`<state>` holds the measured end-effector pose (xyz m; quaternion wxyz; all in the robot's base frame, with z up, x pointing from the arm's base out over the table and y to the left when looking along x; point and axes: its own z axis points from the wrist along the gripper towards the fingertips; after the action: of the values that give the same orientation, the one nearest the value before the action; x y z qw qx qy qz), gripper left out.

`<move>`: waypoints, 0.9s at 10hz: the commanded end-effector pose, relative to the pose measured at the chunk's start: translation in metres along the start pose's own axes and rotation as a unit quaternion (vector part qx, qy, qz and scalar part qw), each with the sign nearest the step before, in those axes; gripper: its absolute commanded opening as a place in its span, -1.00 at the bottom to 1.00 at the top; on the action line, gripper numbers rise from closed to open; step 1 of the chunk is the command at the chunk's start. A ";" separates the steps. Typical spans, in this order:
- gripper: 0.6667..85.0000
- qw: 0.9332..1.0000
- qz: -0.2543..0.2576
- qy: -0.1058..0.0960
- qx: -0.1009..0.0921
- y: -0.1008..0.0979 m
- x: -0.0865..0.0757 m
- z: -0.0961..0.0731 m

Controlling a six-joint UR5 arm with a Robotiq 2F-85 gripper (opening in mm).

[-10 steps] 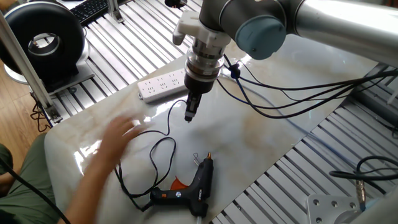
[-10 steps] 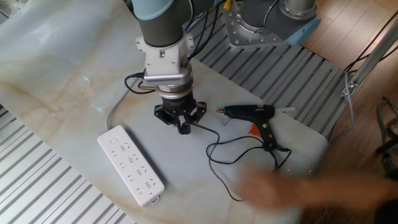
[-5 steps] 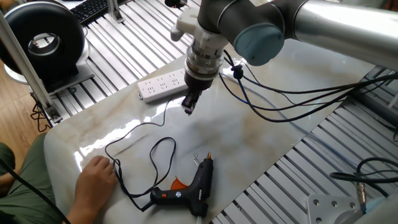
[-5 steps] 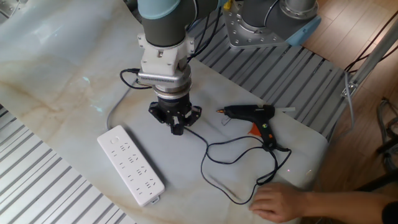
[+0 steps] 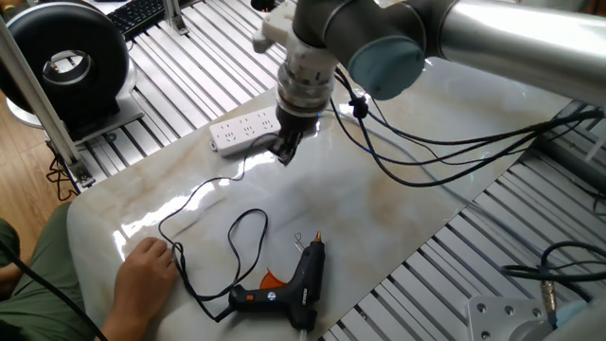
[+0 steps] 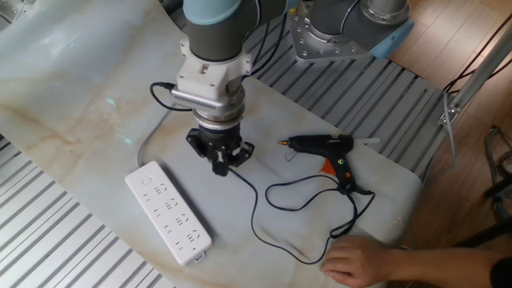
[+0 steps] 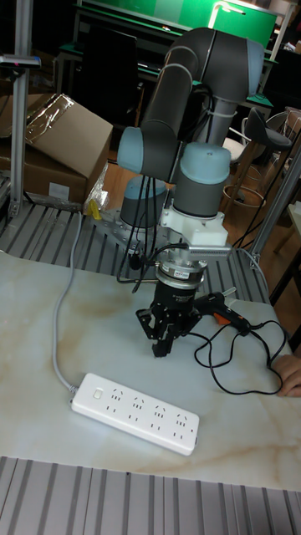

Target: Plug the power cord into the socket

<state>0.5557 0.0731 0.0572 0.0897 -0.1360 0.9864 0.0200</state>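
Observation:
The socket, a long white power strip, lies flat on the marble table. My gripper hangs just above the table beside the strip's long edge, shut on the small black plug of the power cord. The thin black cord trails from the fingers in loops across the table to a black glue gun. The plug's prongs are hidden between the fingers. The plug stands apart from the strip's outlet holes.
A person's hand rests on the table at the cord's far loop. The strip's pale grey cable curves off along the table. A black round device and a keyboard sit beyond the table; a cardboard box stands behind.
My gripper has carried the plug toward the power strip, dragging the cord out longer. The person's hand swept in and now rests still by the cord loop.

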 end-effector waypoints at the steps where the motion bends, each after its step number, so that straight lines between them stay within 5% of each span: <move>1: -0.99 0.999 0.052 -0.008 0.007 0.004 -0.022 -0.010; 4: -0.99 0.996 0.083 0.014 0.026 0.000 -0.029 -0.019; 7: -0.99 0.993 0.101 0.047 0.031 -0.001 -0.012 -0.020; 8: -0.99 0.994 0.091 0.048 0.026 0.002 -0.011 -0.020; 9: -1.00 0.996 0.080 0.050 -0.009 0.020 -0.012 -0.020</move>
<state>0.5657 0.0781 0.0769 0.0539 -0.0542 0.9971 -0.0013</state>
